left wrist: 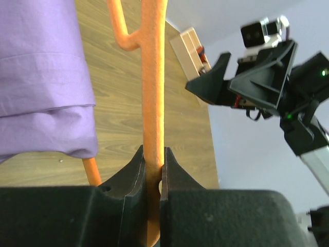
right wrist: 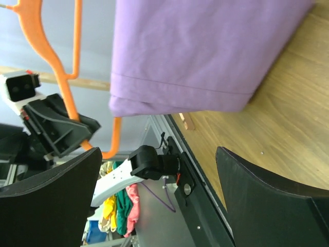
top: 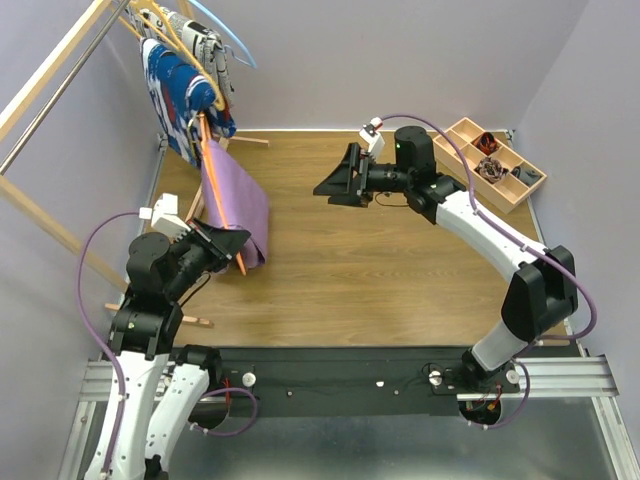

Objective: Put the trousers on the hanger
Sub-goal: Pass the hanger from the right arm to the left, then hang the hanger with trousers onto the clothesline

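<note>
Left claw is clamped on the thin bright orange plastic hanger, jaws tight on one of its thin bars. The hanger's long axis runs from that claw up and away toward the wooden clothes rail.

The lilac-purple soft fabric trousers are draped over the hanger, folded and hanging just beside the left claw. The lower fold hangs low over the wooden counter; can't tell if it touches.

Right claw is spread wide and holds nothing. It points at the cloth from the right, well apart, and its wrist view shows the trousers dead ahead between the fingers. The left arm is much the nearer; it already has the hanger.

My read: any tidying of the cloth means the right claw travelling left, across the hanger's axis.

Count:
- 1 pair of trousers
- 1 bright orange hanger
- 2 arms
- 1 blue, white and red patterned garment on the rail
- 1 paler yellow-orange hanger
- 1 light blue hanger
- 1 compartmented wooden tray, far right
</note>
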Tool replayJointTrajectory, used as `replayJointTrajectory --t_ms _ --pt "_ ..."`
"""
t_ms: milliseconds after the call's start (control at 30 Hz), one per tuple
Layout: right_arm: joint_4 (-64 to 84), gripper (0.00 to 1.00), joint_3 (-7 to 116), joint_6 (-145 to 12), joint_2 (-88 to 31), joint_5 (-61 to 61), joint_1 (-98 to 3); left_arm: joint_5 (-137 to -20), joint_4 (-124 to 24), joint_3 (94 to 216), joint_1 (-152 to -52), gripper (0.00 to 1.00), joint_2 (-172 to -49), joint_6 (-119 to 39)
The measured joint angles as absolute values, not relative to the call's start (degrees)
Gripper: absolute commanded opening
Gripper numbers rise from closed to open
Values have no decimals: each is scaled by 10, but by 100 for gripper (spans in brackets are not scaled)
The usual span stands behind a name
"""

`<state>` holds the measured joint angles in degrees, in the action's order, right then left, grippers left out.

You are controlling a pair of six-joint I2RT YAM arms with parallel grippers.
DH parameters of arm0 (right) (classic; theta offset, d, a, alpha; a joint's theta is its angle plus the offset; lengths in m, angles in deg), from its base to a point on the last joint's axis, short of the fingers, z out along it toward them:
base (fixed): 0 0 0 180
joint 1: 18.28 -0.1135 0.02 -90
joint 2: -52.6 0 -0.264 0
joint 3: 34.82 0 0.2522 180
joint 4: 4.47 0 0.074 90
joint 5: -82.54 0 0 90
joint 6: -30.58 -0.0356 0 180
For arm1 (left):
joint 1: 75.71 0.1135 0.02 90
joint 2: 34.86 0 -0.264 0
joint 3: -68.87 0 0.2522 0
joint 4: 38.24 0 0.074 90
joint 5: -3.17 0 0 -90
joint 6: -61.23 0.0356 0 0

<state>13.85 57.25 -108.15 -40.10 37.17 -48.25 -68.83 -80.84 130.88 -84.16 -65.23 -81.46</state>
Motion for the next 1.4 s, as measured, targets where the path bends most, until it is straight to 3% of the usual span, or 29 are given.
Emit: replayJointTrajectory --t_ms 267,533,1100,1400 --pt "145 100 576 -1078 -426 385 -471 -781 -889 1402 -844 0 -679 -825" --pt "152 100 595 -1078 -461 387 -471 -781 -919 1394 -843 0 -645 -853" --pt "153 100 605 -1067 -483 388 -471 -648 -1001 1391 -843 0 -648 -805" --pt "153 100 605 -1058 -490 389 -471 -626 -1135 1442 -843 0 -614 -782"
